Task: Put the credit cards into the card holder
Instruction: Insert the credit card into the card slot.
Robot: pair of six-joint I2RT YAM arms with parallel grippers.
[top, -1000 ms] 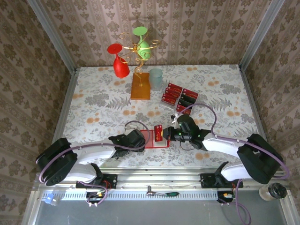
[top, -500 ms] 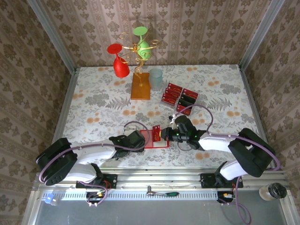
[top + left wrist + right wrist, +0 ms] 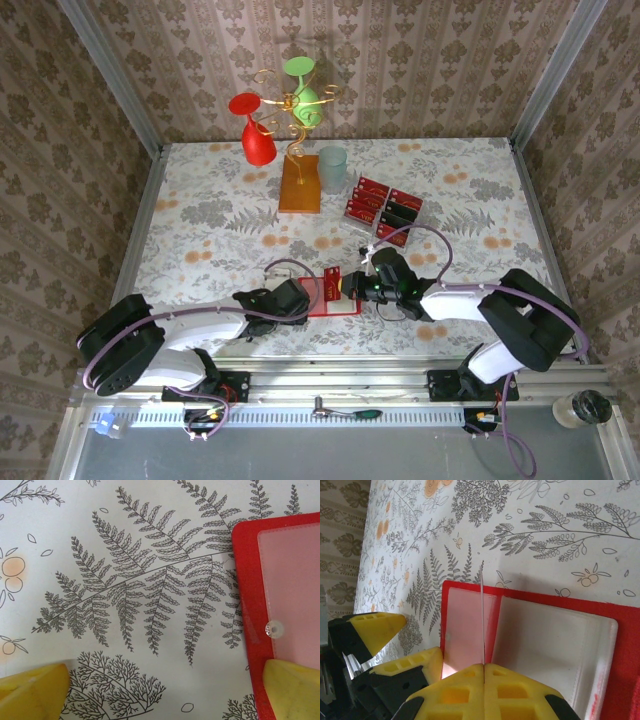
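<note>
The right gripper (image 3: 484, 667) is clamped on one credit card (image 3: 482, 615), seen edge-on as a thin line by the wrist camera, but its red face shows from above. Whether its far tip touches the card holder (image 3: 550, 645) I cannot tell. The card holder lies open on the floral table (image 3: 200, 230) near the front edge, between both grippers. The left gripper (image 3: 165, 695) gapes wide, its fingertips cut off by the frame and one overlapping the holder's red rim. Other credit cards (image 3: 383, 210) stand farther back, their print too small to read.
</note>
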